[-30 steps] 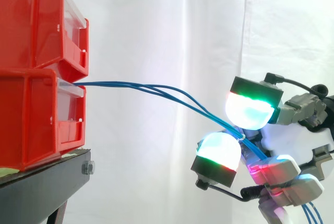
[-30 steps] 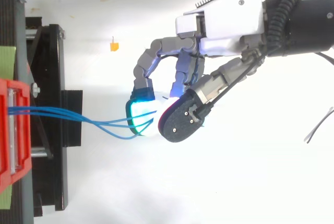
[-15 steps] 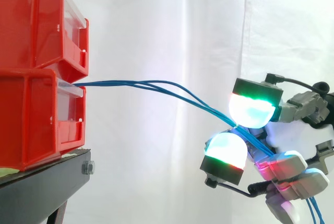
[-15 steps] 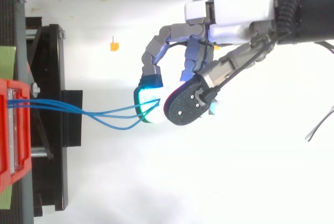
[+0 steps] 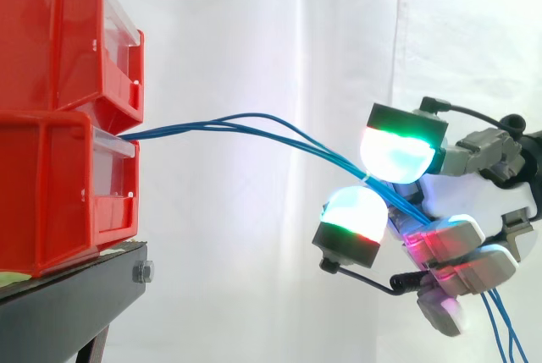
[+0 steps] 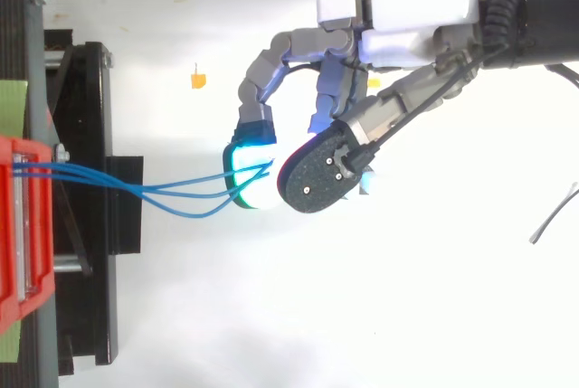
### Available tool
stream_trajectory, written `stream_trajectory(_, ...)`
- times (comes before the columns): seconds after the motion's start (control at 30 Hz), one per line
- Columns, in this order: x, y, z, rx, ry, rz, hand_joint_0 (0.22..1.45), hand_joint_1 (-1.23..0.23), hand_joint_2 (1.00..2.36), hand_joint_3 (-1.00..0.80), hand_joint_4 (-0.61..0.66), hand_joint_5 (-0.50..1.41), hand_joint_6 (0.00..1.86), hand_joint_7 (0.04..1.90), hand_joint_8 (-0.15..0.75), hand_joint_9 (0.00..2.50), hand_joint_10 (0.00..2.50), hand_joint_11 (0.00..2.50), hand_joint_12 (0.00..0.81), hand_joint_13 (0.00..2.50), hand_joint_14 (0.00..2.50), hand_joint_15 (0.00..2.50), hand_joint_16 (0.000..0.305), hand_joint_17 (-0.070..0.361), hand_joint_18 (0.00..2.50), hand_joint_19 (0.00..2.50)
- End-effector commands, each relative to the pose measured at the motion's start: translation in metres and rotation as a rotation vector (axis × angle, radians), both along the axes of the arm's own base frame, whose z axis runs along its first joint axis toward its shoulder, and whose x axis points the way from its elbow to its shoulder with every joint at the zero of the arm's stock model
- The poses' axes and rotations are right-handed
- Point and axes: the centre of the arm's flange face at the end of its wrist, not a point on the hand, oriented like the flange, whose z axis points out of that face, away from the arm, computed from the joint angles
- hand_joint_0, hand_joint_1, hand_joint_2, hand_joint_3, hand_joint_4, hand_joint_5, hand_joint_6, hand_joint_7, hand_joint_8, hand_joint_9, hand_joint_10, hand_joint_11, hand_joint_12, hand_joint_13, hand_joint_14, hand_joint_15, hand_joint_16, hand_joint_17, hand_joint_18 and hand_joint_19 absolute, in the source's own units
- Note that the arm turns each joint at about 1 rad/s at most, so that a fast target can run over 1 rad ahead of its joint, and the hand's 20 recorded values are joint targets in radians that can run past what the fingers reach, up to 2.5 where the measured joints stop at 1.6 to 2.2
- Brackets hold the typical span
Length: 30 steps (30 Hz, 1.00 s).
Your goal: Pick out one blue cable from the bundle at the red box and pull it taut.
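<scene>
**Blue strands pinched in the hand, slack in the run**

At nine o'clock in the side view, the upper red bin (image 5: pixel 59 33) sits on the lower red bin (image 5: pixel 51 194), both on a black stand (image 5: pixel 68 295). The blue cables (image 5: pixel 169 129) come out of the lower bin's front lip. They rise in a shallow arc across the open middle, in front of the white curtain (image 5: pixel 279 33), then drop toward four o'clock. There the hand (image 6: pixel 398 22) has its fingers curled in, and the strands run between two glowing fingertips (image 5: pixel 396 153). The loose tails hang out below the hand at five o'clock.

From above, several strands run into the grip, not one, and one of them bows out toward six o'clock.

These look light, thin and limp, with smooth jackets. I'd expect them to slide between rounded pads unless they are squeezed squarely. The likeliest place to single one out is where the strands fan apart, just on the bin side of the fingertips.

The neighbouring strands are the main obstacle, since they lie close together at the pinch. Little else intrudes: an orange scrap (image 6: pixel 197 79) lies at eleven o'clock on the white floor, and a green strip (image 6: pixel 13 108) sits at the far left.
</scene>
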Motion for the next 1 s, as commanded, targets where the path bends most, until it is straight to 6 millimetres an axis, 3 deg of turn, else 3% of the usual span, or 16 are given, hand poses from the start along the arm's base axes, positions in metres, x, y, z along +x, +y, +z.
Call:
stream_trajectory(0.0,0.0022,0.0023,0.0035,0.0,-0.009,0.003,0.63,-0.59,1.0,-0.47,0.01,-0.18,0.88,0.78,0.249,1.33,0.02,0.99,0.343,1.38,0.03,1.0,0.05,0.111,0.94,0.65)
stream_trajectory(0.5,0.004,0.0036,0.0024,-0.008,-0.008,-0.032,0.62,-0.63,1.01,-0.3,0.05,-0.18,0.92,0.81,0.265,1.32,0.02,1.0,0.355,1.36,0.03,0.98,0.051,0.116,0.94,0.66)
stream_trajectory(0.6,0.0047,0.005,0.0025,-0.007,-0.009,-0.037,0.62,-0.65,1.01,-0.32,0.05,-0.18,0.92,0.81,0.263,1.32,0.02,1.0,0.352,1.36,0.03,0.98,0.052,0.117,0.93,0.66)
stream_trajectory(0.73,0.0057,0.0048,0.0029,0.0,-0.015,-0.052,0.57,-0.6,1.0,-0.5,0.07,-0.18,0.92,0.79,0.267,1.32,0.02,0.99,0.36,1.36,0.03,0.98,0.053,0.12,0.94,0.66)
stream_trajectory(0.97,0.0076,0.0082,0.0028,0.006,-0.022,-0.068,0.61,-0.53,1.0,-0.46,0.05,-0.17,0.92,0.82,0.266,1.35,0.02,1.0,0.353,1.36,0.02,0.97,0.053,0.119,0.93,0.67)
